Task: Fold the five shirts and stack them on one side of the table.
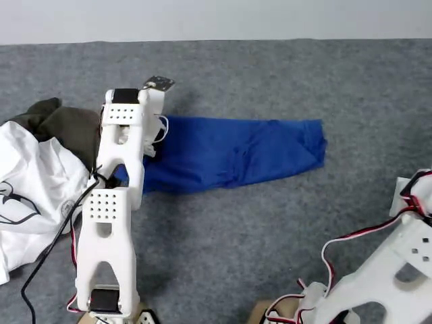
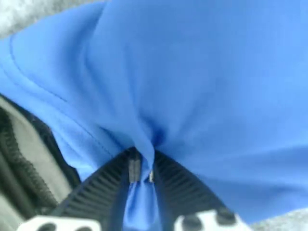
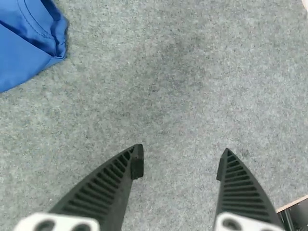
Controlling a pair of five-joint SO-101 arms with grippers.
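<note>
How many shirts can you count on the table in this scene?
3. The blue shirt lies mid-table, pinched in the left gripper; the white shirt sits at the high view's left edge; the dark olive shirt lies against it, farther back. Others may be hidden beneath that heap.

Smooth matt cloth: blue shirt (image 1: 229,155); rough fuzzy felt: table cover (image 1: 270,229).

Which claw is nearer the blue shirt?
Left. The left claw is shut on a pinched fold of the blue shirt. The right claw hangs open over the table, apart from the shirt's corner.
</note>
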